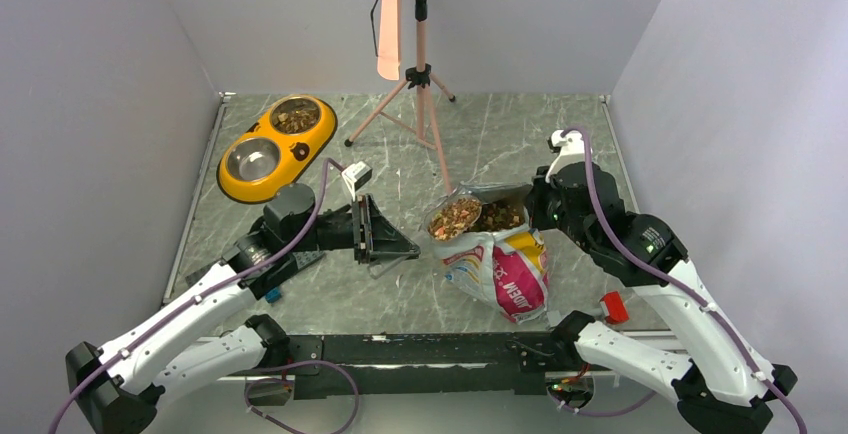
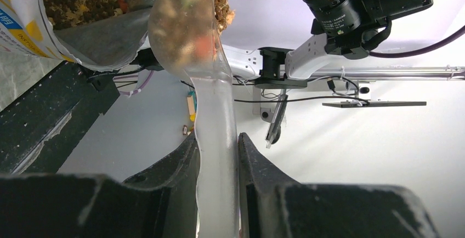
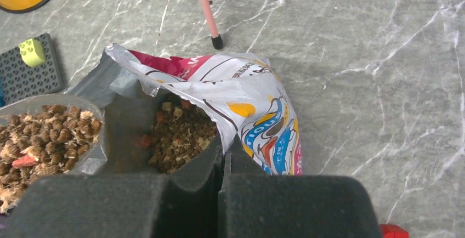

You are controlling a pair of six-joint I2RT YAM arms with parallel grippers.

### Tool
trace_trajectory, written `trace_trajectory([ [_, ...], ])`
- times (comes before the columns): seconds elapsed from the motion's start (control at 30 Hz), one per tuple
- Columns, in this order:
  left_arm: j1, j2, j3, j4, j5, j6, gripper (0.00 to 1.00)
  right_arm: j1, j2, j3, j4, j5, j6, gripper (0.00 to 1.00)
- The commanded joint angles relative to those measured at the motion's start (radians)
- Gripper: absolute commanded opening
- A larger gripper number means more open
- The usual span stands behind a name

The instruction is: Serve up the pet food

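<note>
left pincer [image 2: 219, 156] pinches the clear scoop [image 2: 189, 35] by its handle, pet food [image 1: 455, 218] heaped just past its tips. right pincer [image 3: 224, 151] is pressed together on the bag [image 3: 257, 112] lip. best keep the scoop level and swing slowly to the yellow dish [image 1: 240, 189] behind the left pincer.

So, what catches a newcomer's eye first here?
A clear scoop heaped with pet food, held by the left end effector, is at the mouth of the open bag mid-table. The right end effector pinches its edge. Far left, a yellow dish has one bowl filled.
</note>
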Motion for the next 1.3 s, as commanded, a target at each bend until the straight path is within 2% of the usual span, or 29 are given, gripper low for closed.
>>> trace_trajectory([
  [0.0,0.005,-0.024,0.062,0.057,0.009,0.031,0.00,-0.005,-0.010,0.064,0.015,0.118,0.027,0.00],
  [0.2,0.032,-0.038,0.036,0.100,0.014,0.001,0.00,-0.005,-0.015,0.070,-0.017,0.162,0.039,0.00],
  [0.37,0.123,-0.043,0.025,0.152,0.068,-0.024,0.00,-0.005,-0.022,0.061,-0.021,0.163,0.038,0.00],
  [0.8,0.558,0.029,0.029,0.266,0.354,-0.051,0.00,-0.006,-0.001,0.076,0.001,0.160,-0.007,0.00],
  [0.87,0.620,0.057,0.027,0.288,0.376,-0.043,0.00,-0.005,0.003,0.081,0.002,0.158,-0.014,0.00],
  [1.03,0.759,0.152,-0.021,0.532,0.402,-0.143,0.00,-0.006,0.020,0.106,0.002,0.144,-0.032,0.00],
  [1.27,0.921,0.314,0.032,0.607,0.431,-0.110,0.00,-0.008,0.043,0.144,-0.021,0.145,-0.069,0.00],
])
